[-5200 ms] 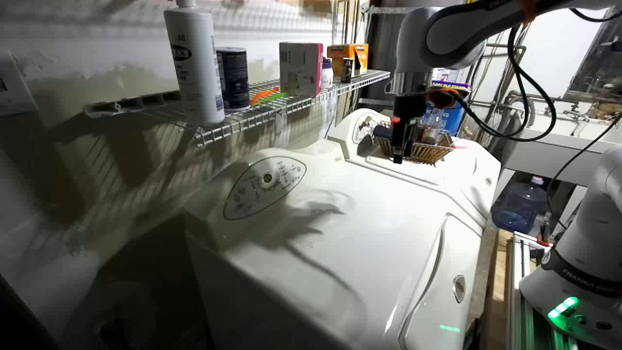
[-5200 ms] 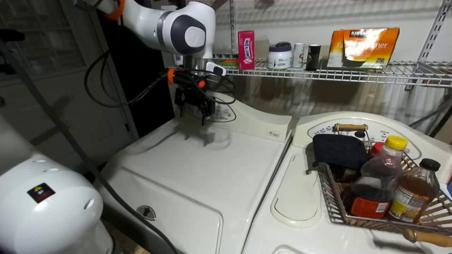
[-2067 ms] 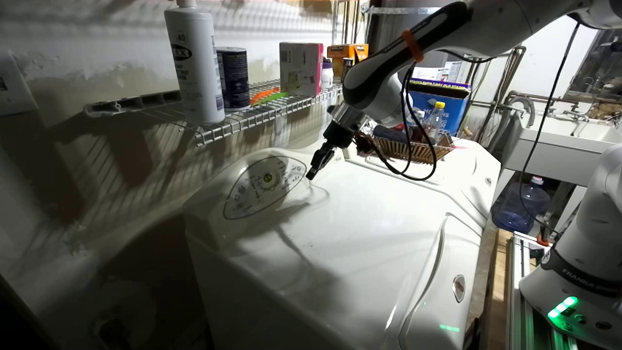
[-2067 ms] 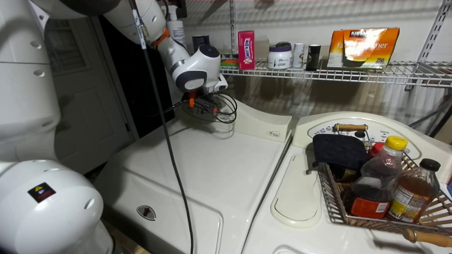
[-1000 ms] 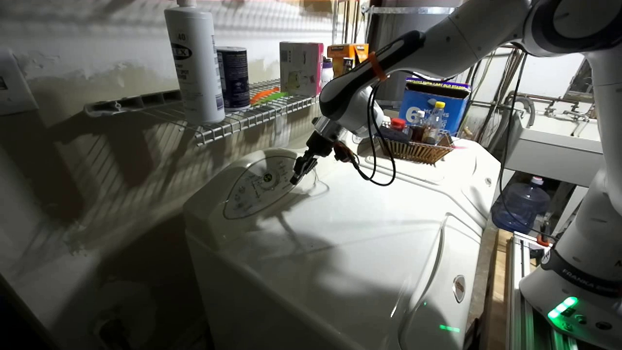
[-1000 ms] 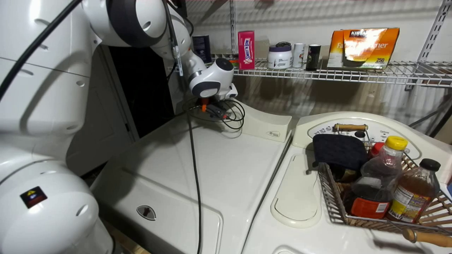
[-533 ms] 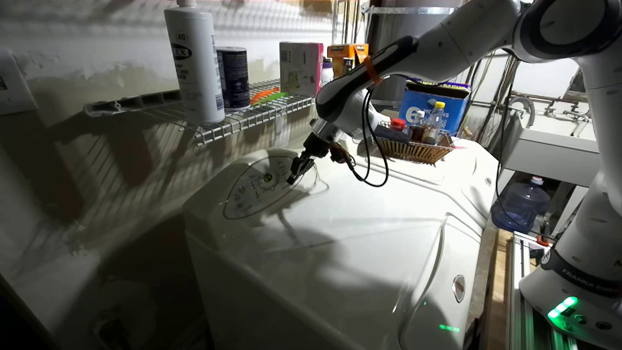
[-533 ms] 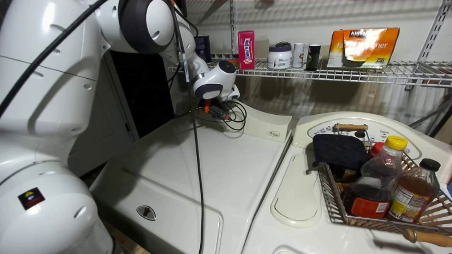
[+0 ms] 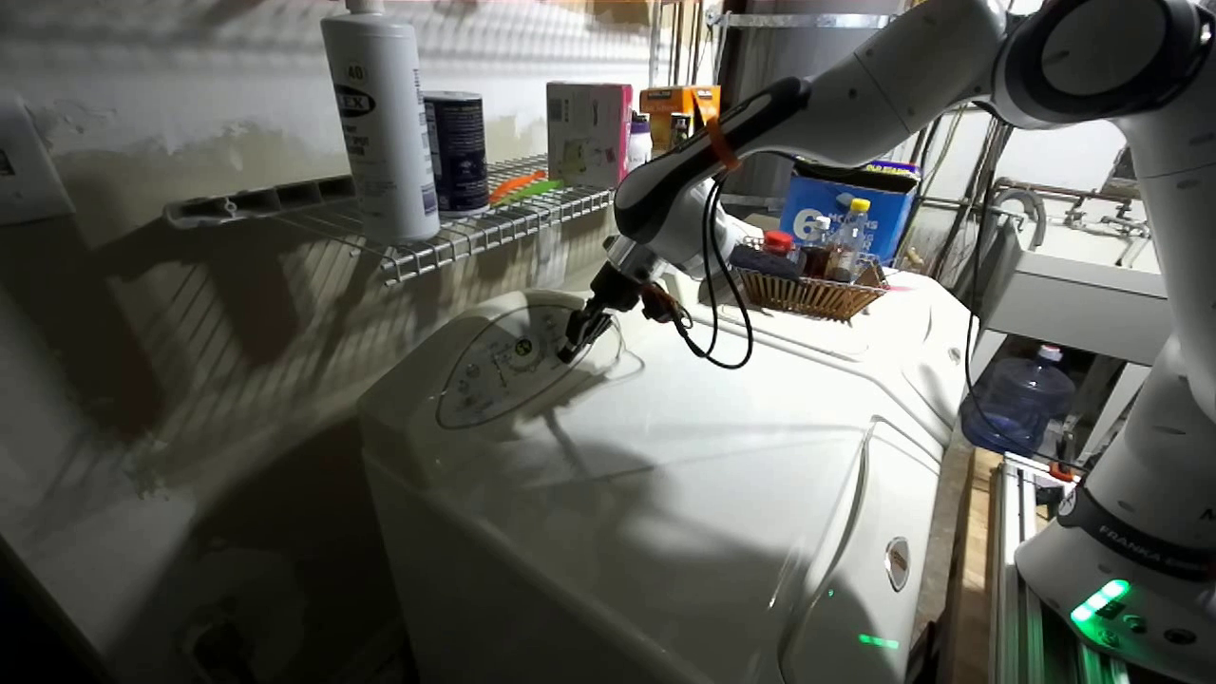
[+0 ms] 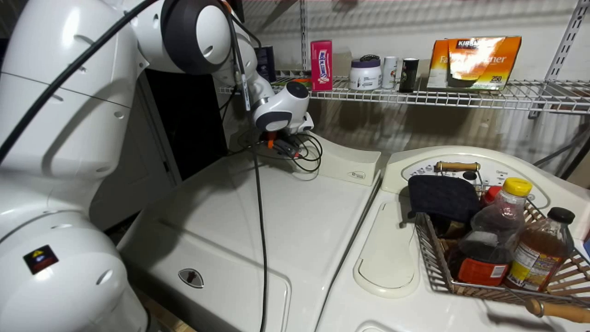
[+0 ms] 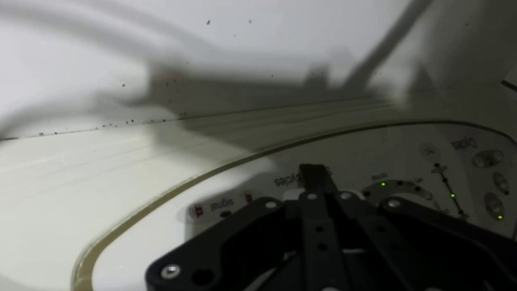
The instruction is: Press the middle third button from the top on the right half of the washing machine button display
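Saw in both exterior views a patchy white-and-beige wall (image 9: 237, 123), crossed by a long white wire shelf (image 9: 475, 239). Found the wall hard-lit above the shelf, dim below, barred with grey shadows (image 9: 313, 299). Made out, in an exterior view, 2 slotted metal uprights (image 10: 568, 41) and a pale door (image 10: 143, 170) in shadow beside a tall black patch (image 10: 193, 124); in an exterior view, a boxy white utility sink (image 9: 1083, 290).

From the gripper (image 9: 568, 357) before the button display (image 9: 503, 380) on the washing machine (image 9: 722, 465), in an exterior view, the shelf (image 9: 513, 230) lies at eleven o'clock, the box (image 9: 810, 197) behind the basket (image 9: 807, 295) at two, and the jug (image 9: 1016, 408) at three.
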